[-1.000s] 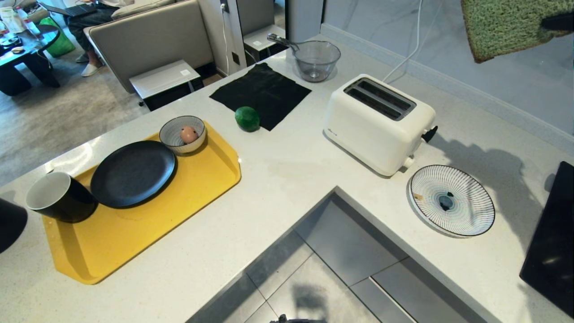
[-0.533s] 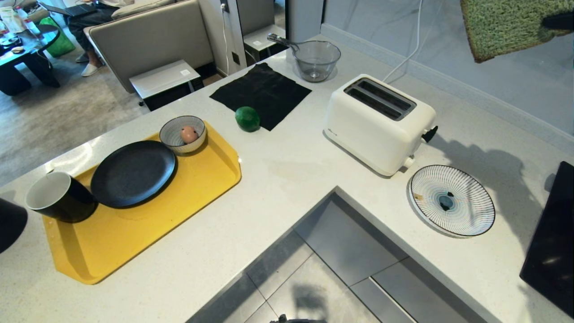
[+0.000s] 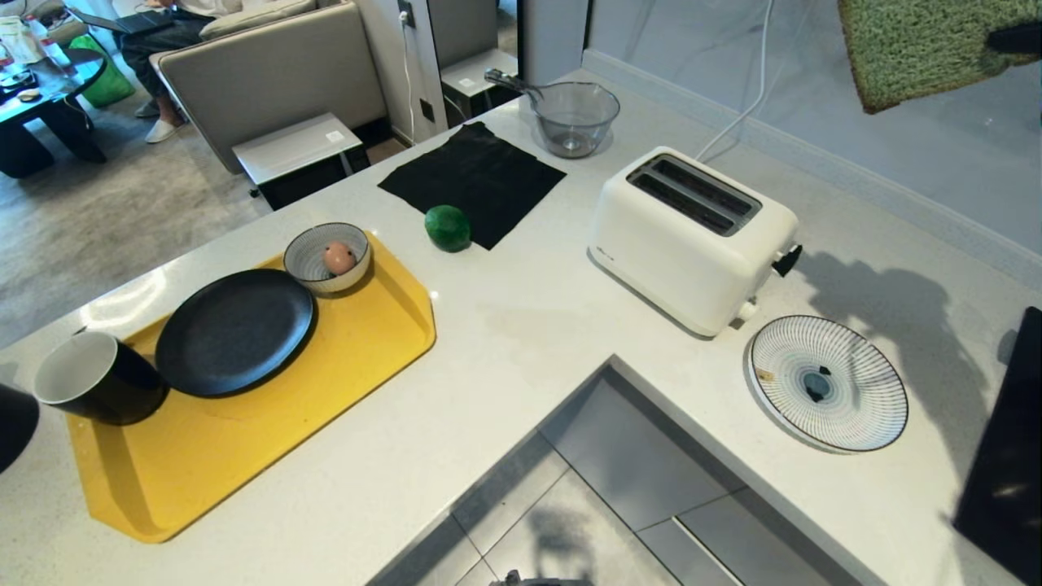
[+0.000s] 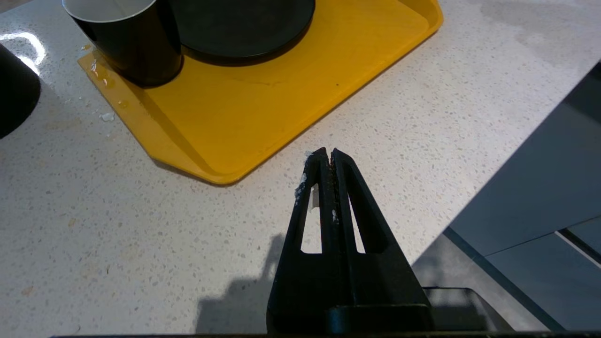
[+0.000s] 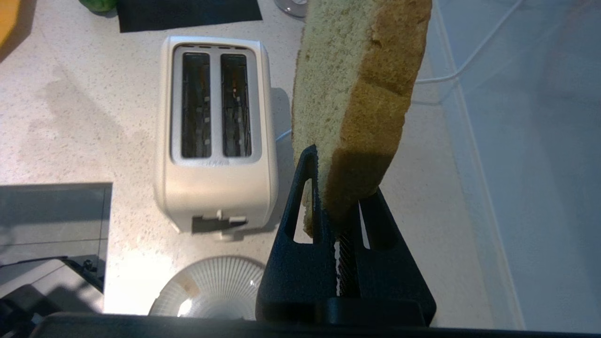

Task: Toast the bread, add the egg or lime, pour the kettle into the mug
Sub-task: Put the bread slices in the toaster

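A: Bread position?
B: The bread (image 5: 350, 89), a thick pale slice with a brown crust, stands on edge, clamped at its lower end between the fingers of the right pincer (image 5: 335, 197), well above the surface.

A: Lime and mug?
B: The lime (image 3: 448, 227), round and bright green, rests far from the right pincer. The mug (image 4: 127, 37), black with a white interior, stands upright ahead of the closed, empty left pincer (image 4: 327, 152).

A: Kettle?
B: Only a black edge of the kettle (image 3: 15, 423) shows, beside the mug.
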